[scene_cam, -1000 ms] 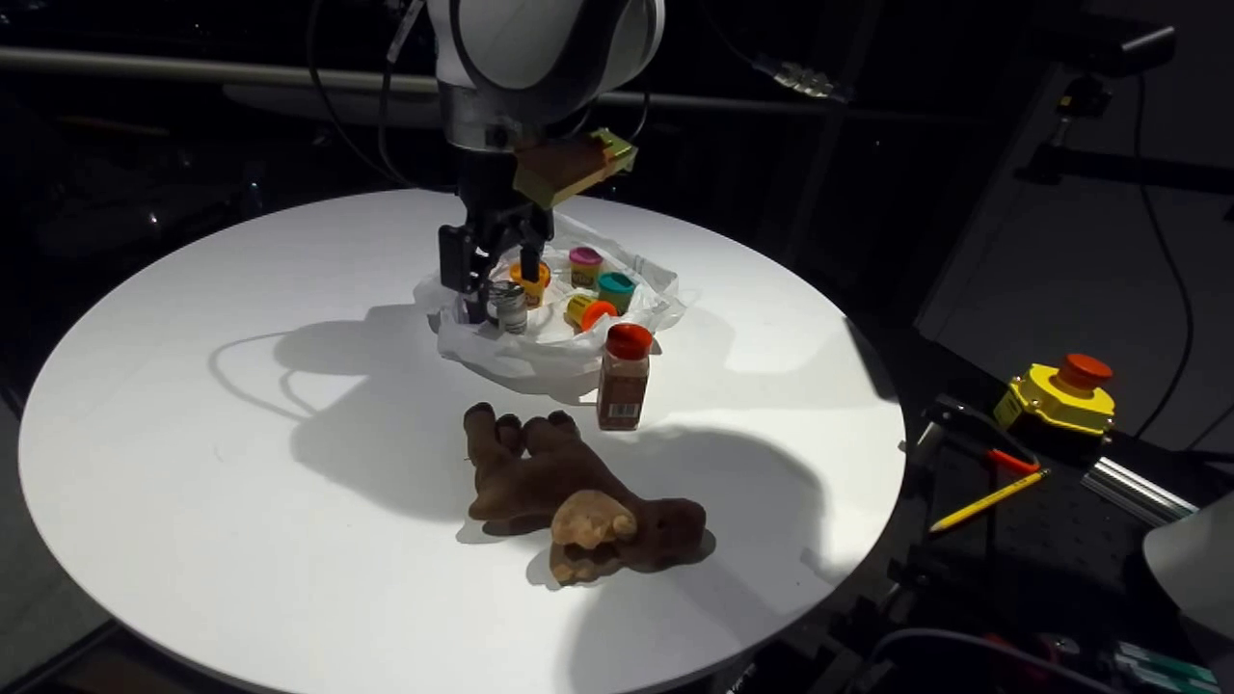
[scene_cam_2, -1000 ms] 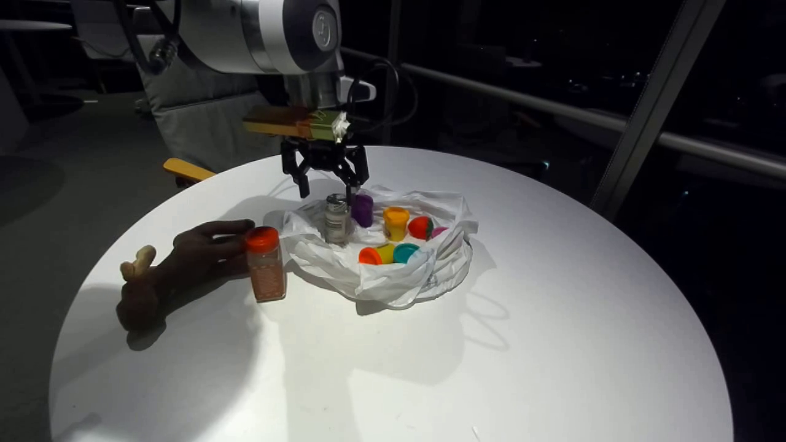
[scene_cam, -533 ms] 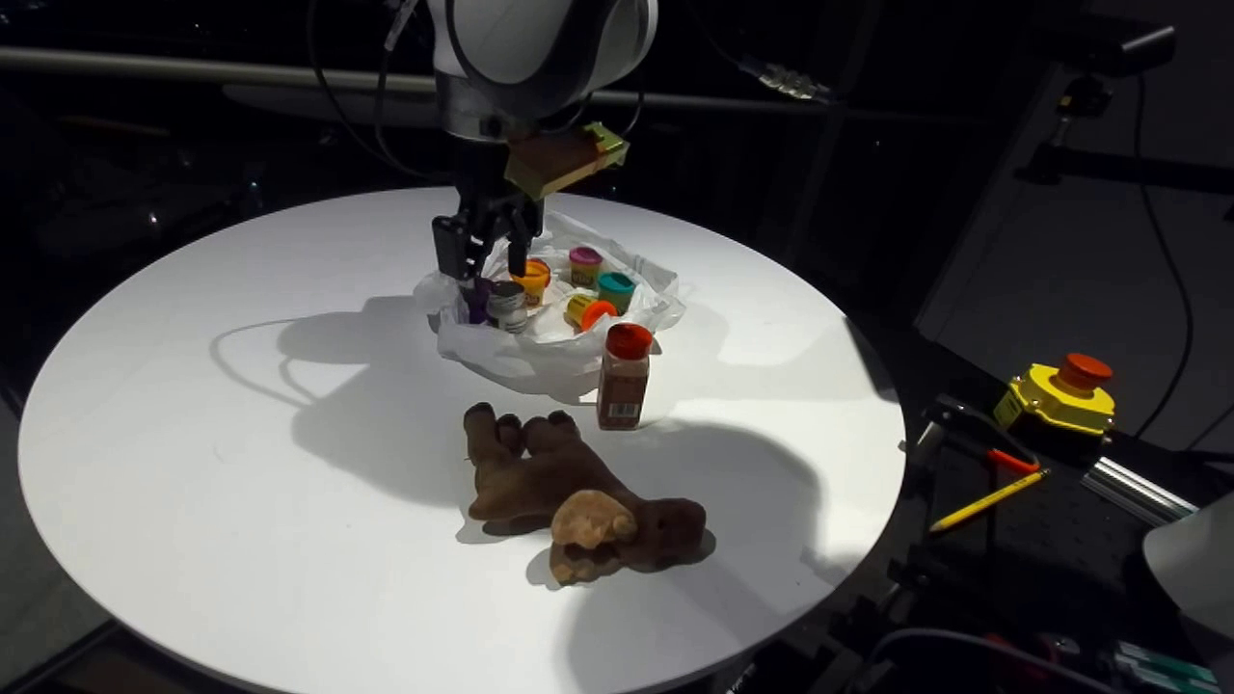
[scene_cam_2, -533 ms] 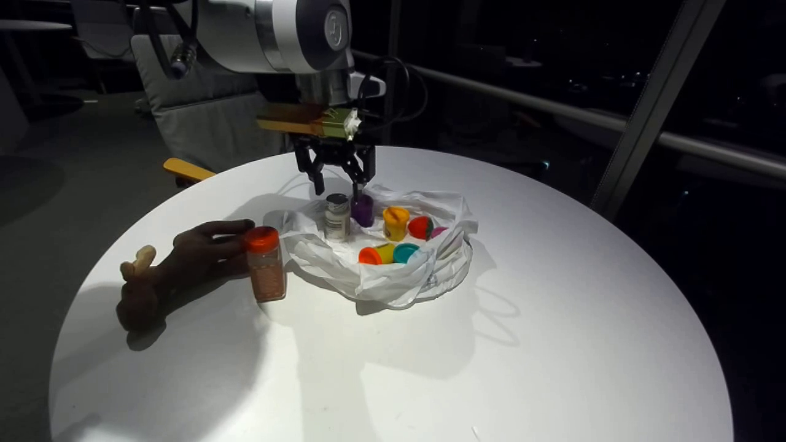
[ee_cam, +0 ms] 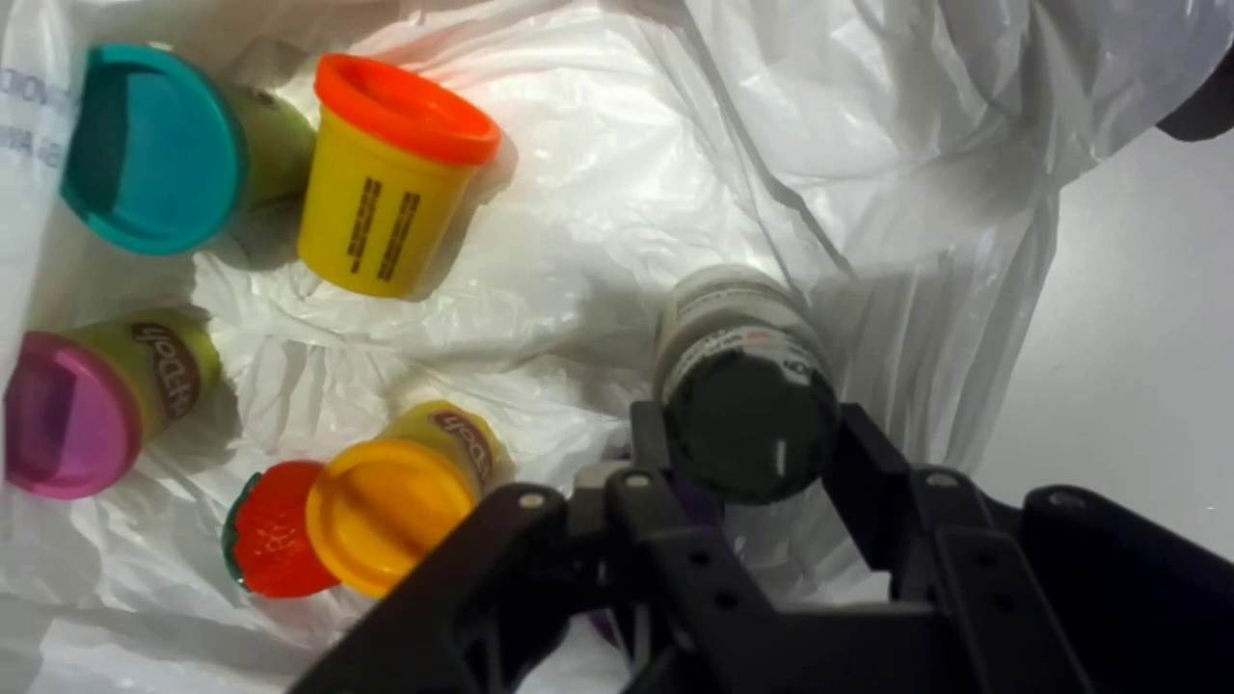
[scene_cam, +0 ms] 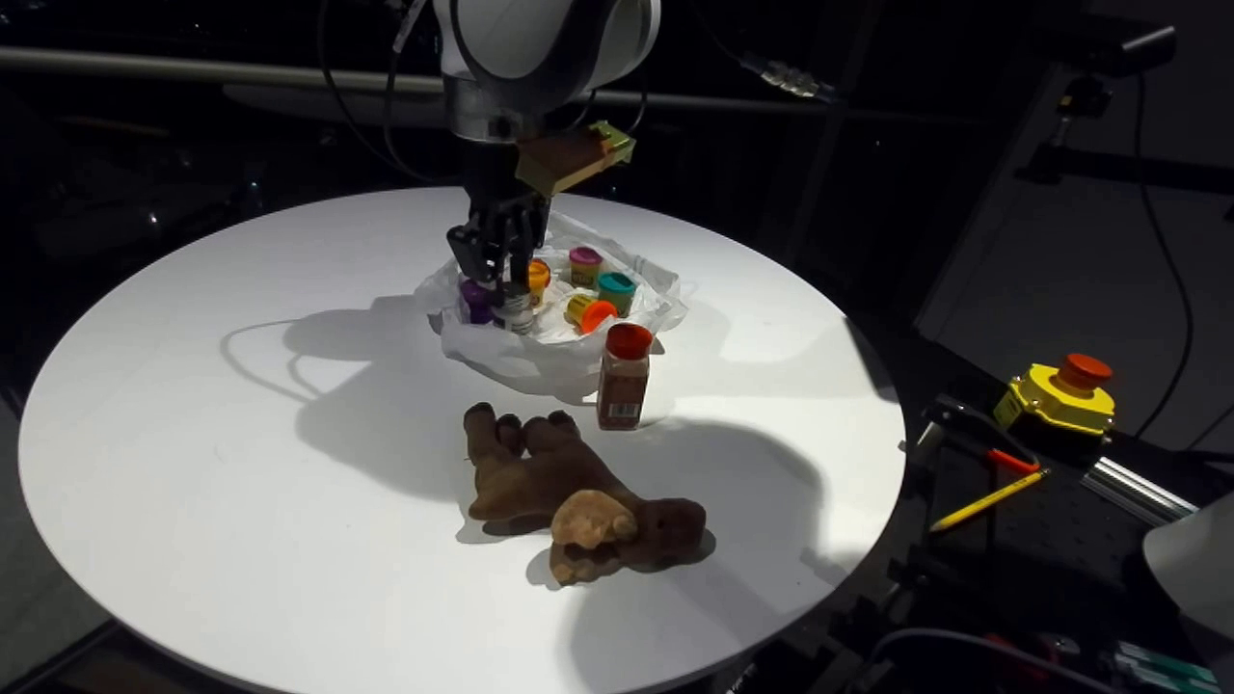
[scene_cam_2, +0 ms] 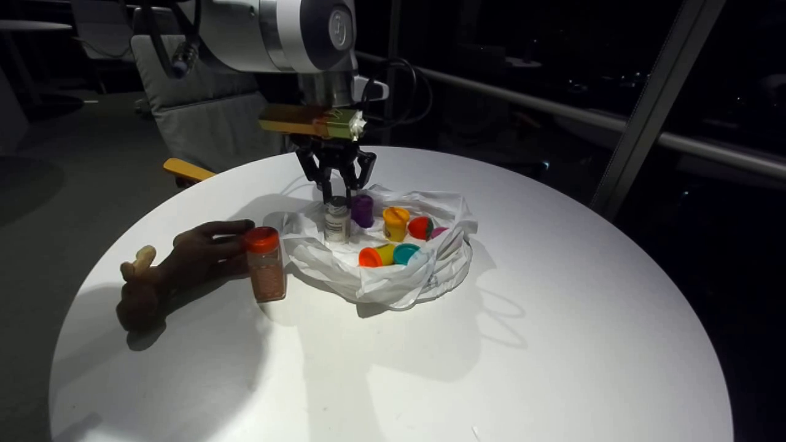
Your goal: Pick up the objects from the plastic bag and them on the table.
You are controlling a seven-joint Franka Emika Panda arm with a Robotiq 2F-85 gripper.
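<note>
The wrist view showed a crumpled white plastic bag (ee_cam: 578,183) holding a teal-lidded tub (ee_cam: 169,149), an orange-lidded yellow tub (ee_cam: 390,188), a magenta-lidded tub (ee_cam: 96,410), a yellow-orange-lidded tub (ee_cam: 395,511), a red strawberry-shaped object (ee_cam: 280,530) and a whitish, dark-capped cylindrical bottle (ee_cam: 747,381). In an exterior view, the black gripper (scene_cam_2: 339,199) pointed down, pinching the upright bottle by its cap. It mostly hid a purple tub (scene_cam_2: 363,212) in the wrist view.

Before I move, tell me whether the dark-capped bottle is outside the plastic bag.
No, in an exterior view the dark-capped bottle stands inside the plastic bag.
</note>
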